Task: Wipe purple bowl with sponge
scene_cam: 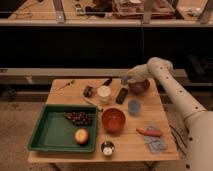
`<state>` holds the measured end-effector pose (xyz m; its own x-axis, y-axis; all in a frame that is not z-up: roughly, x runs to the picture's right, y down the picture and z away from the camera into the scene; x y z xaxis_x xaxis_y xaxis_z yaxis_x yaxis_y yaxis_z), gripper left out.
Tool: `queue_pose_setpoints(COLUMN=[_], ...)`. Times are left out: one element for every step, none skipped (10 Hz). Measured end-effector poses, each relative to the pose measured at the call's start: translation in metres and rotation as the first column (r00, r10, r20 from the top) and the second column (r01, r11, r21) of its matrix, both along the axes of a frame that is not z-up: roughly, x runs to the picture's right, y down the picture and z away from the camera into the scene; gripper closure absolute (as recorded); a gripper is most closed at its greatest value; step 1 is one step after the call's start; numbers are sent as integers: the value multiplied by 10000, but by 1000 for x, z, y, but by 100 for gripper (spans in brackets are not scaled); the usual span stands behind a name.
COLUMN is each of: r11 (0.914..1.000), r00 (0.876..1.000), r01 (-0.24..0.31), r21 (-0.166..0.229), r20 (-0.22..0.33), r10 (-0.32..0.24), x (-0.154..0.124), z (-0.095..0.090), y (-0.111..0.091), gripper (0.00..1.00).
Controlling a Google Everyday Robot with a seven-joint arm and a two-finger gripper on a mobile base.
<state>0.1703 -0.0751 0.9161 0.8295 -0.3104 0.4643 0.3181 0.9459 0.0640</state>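
Dim, warm indoor light from above; wooden table (pixel 145 145) lit evenly, background behind it nearly black. Whole frame soft and low-detail. Gripper (pixel 126 80) blurs into the arm.

Pincer (pixel 127 79) fingertips and any sponge indistinct beside the purple bowl (pixel 139 86)

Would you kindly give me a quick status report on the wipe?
Gripper shut, at the purple bowl's left rim. Sponge not visible. Blue cup and a dark block sit just in front of the bowl.
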Motion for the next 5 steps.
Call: queue_pose_setpoints(r11=[10000, 9999, 9997, 9993, 9988], r00=[10000, 10000, 9998, 9995, 9989], r01=[-42, -79, -170, -277, -362], r21=[-34, -87, -171, -252, -321], r20=[-29, -51, -104, -185, -294], r10=[42, 78, 168, 273, 352], x=[12, 23, 37, 52, 62], z=[-7, -13, -17, -21, -22], y=[9, 16, 24, 31, 36], gripper=[100, 100, 100, 100, 100])
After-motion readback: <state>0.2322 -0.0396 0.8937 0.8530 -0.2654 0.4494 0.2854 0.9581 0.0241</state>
